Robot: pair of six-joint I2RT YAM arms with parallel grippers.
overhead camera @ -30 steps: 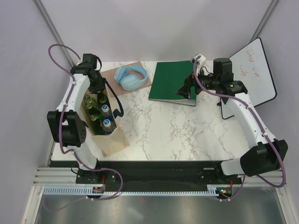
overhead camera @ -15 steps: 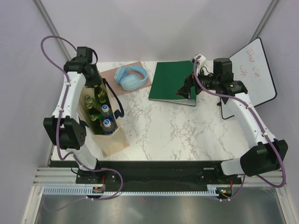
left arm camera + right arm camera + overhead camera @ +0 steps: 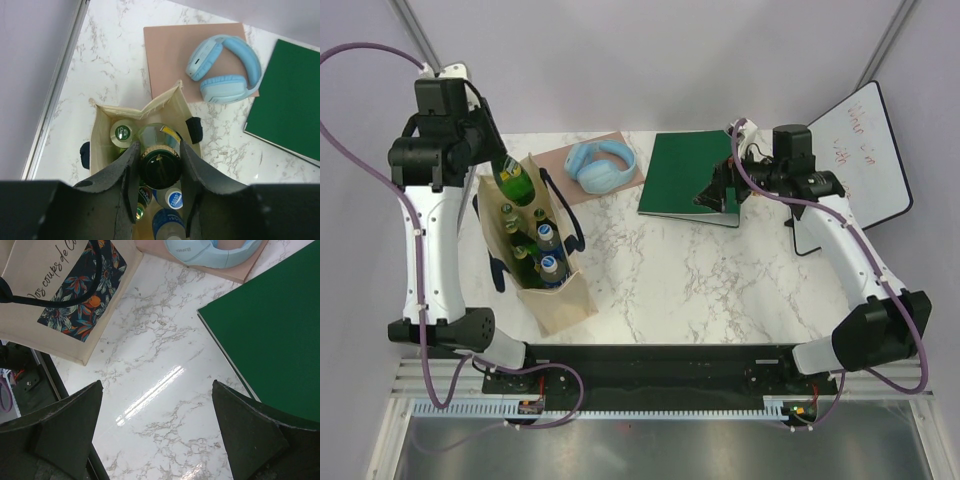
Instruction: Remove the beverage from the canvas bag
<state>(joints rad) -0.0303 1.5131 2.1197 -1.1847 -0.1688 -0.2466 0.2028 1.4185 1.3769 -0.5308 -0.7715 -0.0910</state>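
Above the counter's (image 3: 670,270) upper left, the left tool (image 3: 159,150) pinches the green bottle's (image 3: 517,183) neck over the canvas bag (image 3: 560,300), the right tool (image 3: 156,385) gapes empty; a slip would drop it onto the bottles (image 3: 172,197) below.

Drink: we've got a green glass bottle (image 3: 517,183), dark cap, upright, its top above the rim at the far end.
Bag (image 3: 563,300): beige canvas, navy handles, floral patch, standing open on the left, more bottles (image 3: 548,238) inside.
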